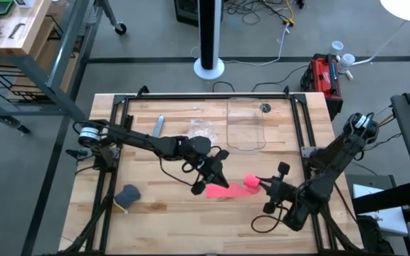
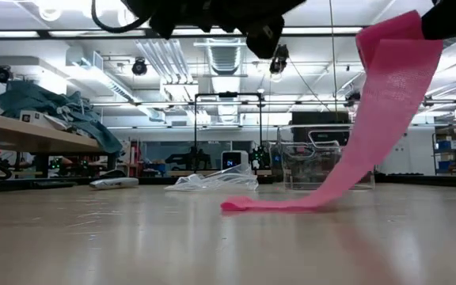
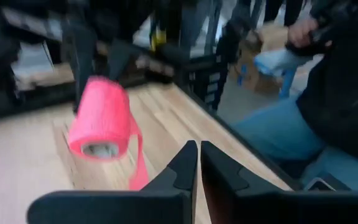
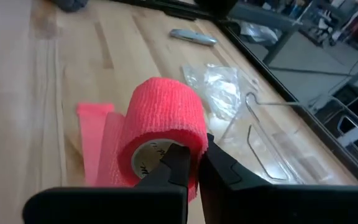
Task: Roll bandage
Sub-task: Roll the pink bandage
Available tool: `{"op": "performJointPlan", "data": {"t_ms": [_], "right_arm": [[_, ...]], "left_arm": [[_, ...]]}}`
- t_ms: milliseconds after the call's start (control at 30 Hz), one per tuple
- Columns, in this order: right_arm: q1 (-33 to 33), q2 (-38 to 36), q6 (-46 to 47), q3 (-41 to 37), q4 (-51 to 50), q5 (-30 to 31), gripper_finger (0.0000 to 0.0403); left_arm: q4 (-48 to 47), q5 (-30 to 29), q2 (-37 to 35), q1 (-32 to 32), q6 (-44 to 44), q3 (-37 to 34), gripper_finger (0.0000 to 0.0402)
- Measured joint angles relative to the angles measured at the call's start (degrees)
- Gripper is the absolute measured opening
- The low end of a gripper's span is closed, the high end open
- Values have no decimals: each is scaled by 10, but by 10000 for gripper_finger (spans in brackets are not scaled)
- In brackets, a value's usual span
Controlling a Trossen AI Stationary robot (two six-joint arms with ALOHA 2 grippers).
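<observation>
Bandage, high view: we see the bandage as a pink strip lying on the table near the middle, running to a small roll at the right gripper. The left gripper hovers at the strip's free end. A clear plastic bag, a clear container and a dark grey-blue lump sit well apart from the work.

Bandage, low view: we see the strip climb from a folded end on the tabletop up to a raised roll at the picture's top right; the tail is loose and hangs in a slack curve.

Left wrist view: our left fingers are pressed together with nothing between them; the roll hangs ahead, off the table, with its tail trailing down. A person's legs show beyond the table edge.

Right wrist view: our right fingers are closed on the wall of the roll, one inside the core, one outside.

Risk: we judge the free tail could twist or wind on crooked, since nothing holds it taut; the thin pinch on the roll's wall could also slip.
</observation>
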Motion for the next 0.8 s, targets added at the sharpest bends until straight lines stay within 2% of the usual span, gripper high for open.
{"op": "performJointPlan", "data": {"t_ms": [167,267,367,433,567,800], "right_arm": [[39,16,-5,0,17,114,5],[47,16,-43,0,39,141,5],[46,16,-126,0,80,154,5],[39,16,-187,0,113,156,5],[25,16,-282,0,176,157,5],[15,16,-389,0,249,156,5]], "left_arm": [[237,1,-10,-6,-53,-107,28],[386,-99,-9,-13,-104,-161,38],[458,-195,1,-21,-113,-191,54],[462,-213,5,-25,-115,-194,71],[449,-210,4,-33,-114,-175,114],[270,-208,4,-40,-83,-98,165]]}}
